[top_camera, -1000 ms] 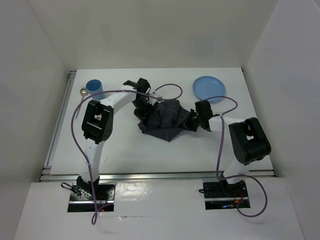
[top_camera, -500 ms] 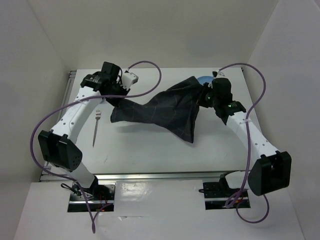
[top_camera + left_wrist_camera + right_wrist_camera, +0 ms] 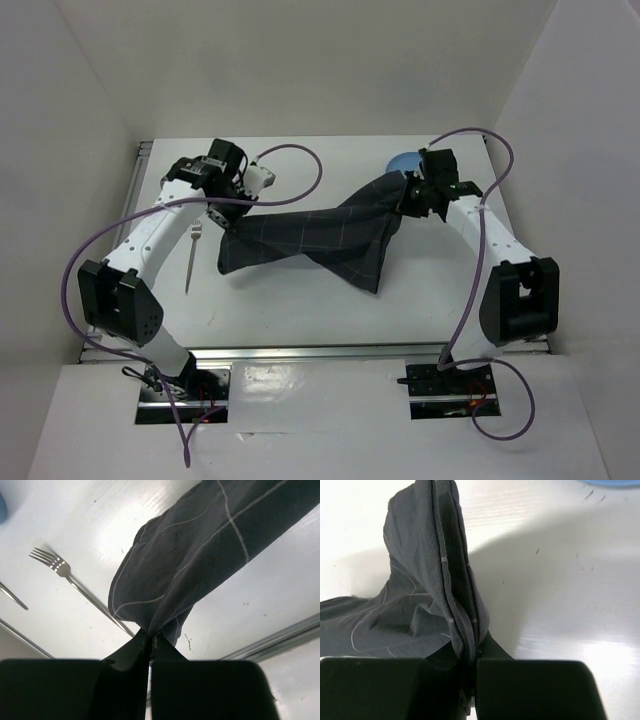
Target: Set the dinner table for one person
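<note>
- The dinner table [image 3: 300,310] is seen as a flat white top filling the middle of the overhead view, with a silver metal rail [image 3: 300,351] along its near edge and white walls [image 3: 300,70] around it.
- A dark grey checked placemat [image 3: 310,235] is stretched across the centre of the table between the two arms. It is bunched at both ends and sags in loose folds, and one corner hangs down toward the lower right of centre.
- The left gripper [image 3: 226,208] is found at the upper left of the overhead view. In its wrist view the left gripper [image 3: 149,639] is pressed together on a pinched edge of the placemat [image 3: 200,555].
- The right gripper [image 3: 408,196] is found at the upper right. In its wrist view the right gripper [image 3: 472,652] is clamped on a gathered fold of the placemat [image 3: 430,580], which rises from between the fingers.
- A fork [image 3: 192,255] is laid on the table just left of the cloth, under the left arm. In the left wrist view the fork [image 3: 75,582] is partly covered by the hanging placemat.
- A second slim metal utensil [image 3: 12,597] is cut off at the left edge of the left wrist view, and its kind cannot be told.
- A blue plate [image 3: 402,160] is set at the far right of the table, mostly hidden behind the right gripper.
- Purple cables [image 3: 300,160] are looped above both arms.
</note>
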Motion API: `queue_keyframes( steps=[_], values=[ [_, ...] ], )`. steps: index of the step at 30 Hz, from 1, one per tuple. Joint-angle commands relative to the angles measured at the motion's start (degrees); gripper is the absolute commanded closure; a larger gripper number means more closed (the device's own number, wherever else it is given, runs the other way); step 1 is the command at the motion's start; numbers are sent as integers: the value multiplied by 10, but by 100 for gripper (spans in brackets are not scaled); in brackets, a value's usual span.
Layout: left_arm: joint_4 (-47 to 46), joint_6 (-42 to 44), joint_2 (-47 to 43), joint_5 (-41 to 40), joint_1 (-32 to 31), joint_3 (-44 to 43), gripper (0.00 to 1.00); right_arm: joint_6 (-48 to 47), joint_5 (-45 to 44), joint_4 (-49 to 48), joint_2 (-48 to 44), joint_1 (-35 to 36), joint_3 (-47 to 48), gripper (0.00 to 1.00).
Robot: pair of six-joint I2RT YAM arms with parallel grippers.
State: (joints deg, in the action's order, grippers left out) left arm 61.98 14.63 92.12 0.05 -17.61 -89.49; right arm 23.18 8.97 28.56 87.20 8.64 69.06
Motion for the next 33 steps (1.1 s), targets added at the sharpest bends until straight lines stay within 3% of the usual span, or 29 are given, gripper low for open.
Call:
queue_keyframes(
  steps=[1,3,4,5,7,9,10,12,16,21,28,29,33],
  values=[
    [-31,-7,0,-21,11,-15,100,-30,4,-26,35,-20,42,100],
    [-62,-1,23,-33,16,-8,100,-42,4,-32,73,-41,81,98],
    [-96,-1,36,-45,16,-8,95,-65,4,-39,121,-47,100,89],
    [-112,-1,65,-57,21,-8,70,-77,10,-27,146,-52,124,54],
    [-135,-19,95,-102,27,-22,38,-94,-7,2,207,-52,193,31],
    [-123,-53,133,-122,44,-60,24,-94,-25,40,214,-52,208,6],
    [-109,-66,140,-115,66,-73,23,-94,-33,40,186,-52,194,0],
    [-90,-81,140,-88,90,-80,20,-79,-53,27,140,-42,149,0],
    [-82,-57,82,-36,105,3,19,-51,-49,20,37,-42,21,0],
    [-55,-44,59,33,110,74,21,14,-31,56,-33,3,-51,0],
    [-68,-51,101,107,110,122,21,77,-40,17,-22,79,-151,0],
    [-79,-51,101,112,110,128,21,77,-70,17,-15,108,-163,0],
    [-103,-45,122,107,110,138,24,91,-55,-39,-3,132,-198,3]
  ],
)
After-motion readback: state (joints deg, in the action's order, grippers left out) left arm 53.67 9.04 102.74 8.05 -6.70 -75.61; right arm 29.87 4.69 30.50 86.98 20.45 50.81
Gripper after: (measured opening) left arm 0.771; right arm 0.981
